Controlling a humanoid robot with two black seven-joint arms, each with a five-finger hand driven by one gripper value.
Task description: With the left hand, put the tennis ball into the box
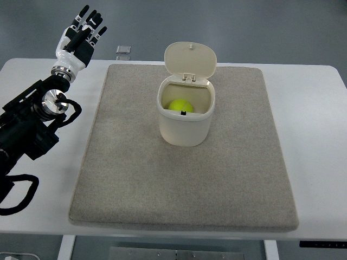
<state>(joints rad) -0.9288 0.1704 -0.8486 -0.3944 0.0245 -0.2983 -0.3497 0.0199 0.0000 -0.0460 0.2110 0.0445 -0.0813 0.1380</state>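
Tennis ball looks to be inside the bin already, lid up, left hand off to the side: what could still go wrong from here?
1. The lid stands open over the box, so a bump could tip it and let the tennis ball roll out.
2. The left hand, fingers spread, hovers past the table's far left corner; a careless return sweep might clip the box.

I see the tennis ball (pixel 179 105) inside the box (pixel 185 123), which stands on the mat (pixel 184 184) covering the tabletop (pixel 320 135); my left hand (pixel 81 38) hangs off to the far left.
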